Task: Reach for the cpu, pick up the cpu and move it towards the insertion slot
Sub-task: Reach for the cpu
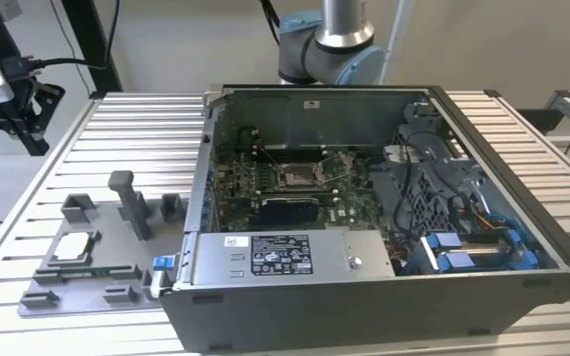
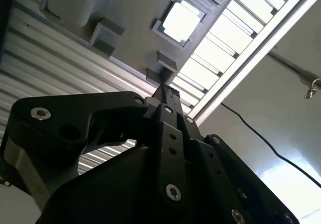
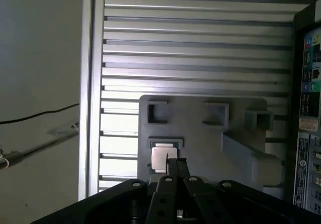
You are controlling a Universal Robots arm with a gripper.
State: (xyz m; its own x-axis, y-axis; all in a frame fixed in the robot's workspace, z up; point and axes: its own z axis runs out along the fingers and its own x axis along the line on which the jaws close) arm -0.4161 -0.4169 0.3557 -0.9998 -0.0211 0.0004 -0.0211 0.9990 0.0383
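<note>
Over the grey holder [image 3: 200, 138], the gripper [image 3: 176, 163] has its jaws pressed together, with nothing between them. Well below its tips, the cpu [image 3: 161, 158] lies flat in a square nest on the holder. Well apart, the insertion slot [image 1: 298, 174] sits on the green board [image 1: 228, 200] inside the open computer case [image 1: 364, 311].
</note>
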